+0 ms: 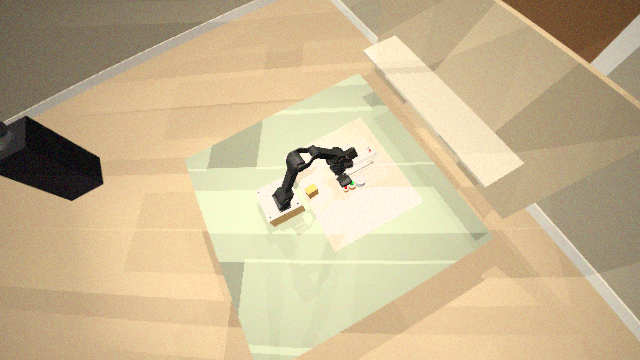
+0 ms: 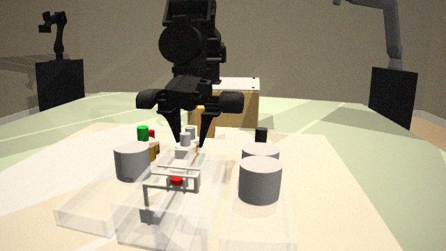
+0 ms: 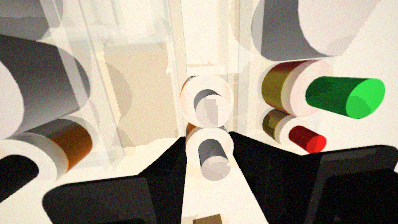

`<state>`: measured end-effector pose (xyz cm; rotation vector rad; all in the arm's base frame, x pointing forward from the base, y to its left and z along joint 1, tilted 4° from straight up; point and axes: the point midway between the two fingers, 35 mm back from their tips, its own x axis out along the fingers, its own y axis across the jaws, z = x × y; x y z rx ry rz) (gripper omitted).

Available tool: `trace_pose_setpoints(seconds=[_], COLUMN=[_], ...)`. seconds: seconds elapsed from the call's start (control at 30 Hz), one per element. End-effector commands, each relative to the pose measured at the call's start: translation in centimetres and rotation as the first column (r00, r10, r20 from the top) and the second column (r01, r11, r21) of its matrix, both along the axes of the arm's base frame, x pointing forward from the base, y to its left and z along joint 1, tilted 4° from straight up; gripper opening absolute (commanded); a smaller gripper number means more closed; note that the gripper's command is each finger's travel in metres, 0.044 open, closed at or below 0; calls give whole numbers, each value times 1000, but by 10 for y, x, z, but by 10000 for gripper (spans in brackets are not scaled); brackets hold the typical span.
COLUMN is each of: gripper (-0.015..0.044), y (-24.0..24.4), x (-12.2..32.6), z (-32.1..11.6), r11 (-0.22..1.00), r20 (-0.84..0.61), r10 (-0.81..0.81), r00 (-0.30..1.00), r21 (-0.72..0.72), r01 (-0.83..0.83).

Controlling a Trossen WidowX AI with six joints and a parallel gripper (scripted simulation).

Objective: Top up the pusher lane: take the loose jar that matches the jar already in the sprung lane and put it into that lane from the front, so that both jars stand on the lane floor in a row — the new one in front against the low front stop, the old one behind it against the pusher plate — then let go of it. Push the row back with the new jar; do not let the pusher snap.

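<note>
My gripper (image 2: 190, 143) (image 3: 207, 138) is shut on a grey-knobbed jar with a white lid and orange body. The held jar (image 3: 196, 146) is upright at the front end of the clear middle lane (image 2: 212, 188). The matching lane jar (image 2: 185, 139) (image 3: 187, 95) stands directly beyond it, close against it or touching; a gap cannot be made out. The grey pusher plate (image 2: 181, 153) is behind the lane jar. A grey bracket with a red piece (image 2: 176, 180) stands over the lane. The held jar's base and the low front stop are hidden or unclear.
Green-knobbed (image 2: 143, 133) (image 3: 330, 90) and red-knobbed (image 2: 151, 133) (image 3: 307, 139) jars stand on one side, near a grey cylinder (image 2: 132, 162). A black-knobbed jar (image 2: 261, 134) (image 3: 17, 170) and two grey cylinders stand on the other. A yellow block (image 1: 311, 190) is near the arm base.
</note>
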<state>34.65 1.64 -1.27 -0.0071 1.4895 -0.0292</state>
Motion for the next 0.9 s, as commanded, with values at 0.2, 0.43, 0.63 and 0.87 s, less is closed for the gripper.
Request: trace_pose_setpoints(seconds=[0.2, 0.43, 0.63, 0.87], gripper=[0, 0, 0, 131], y=[1, 0, 0, 0], x=[1, -3, -3, -2], z=[0, 0, 0, 0], r11=[1000, 1000, 1000, 1000], r20=[12, 12, 12, 12], r10=[2, 2, 2, 2], r00=[1000, 1000, 1000, 1000], r21=[4, 3, 3, 3], r01=[-2, -2, -2, -2])
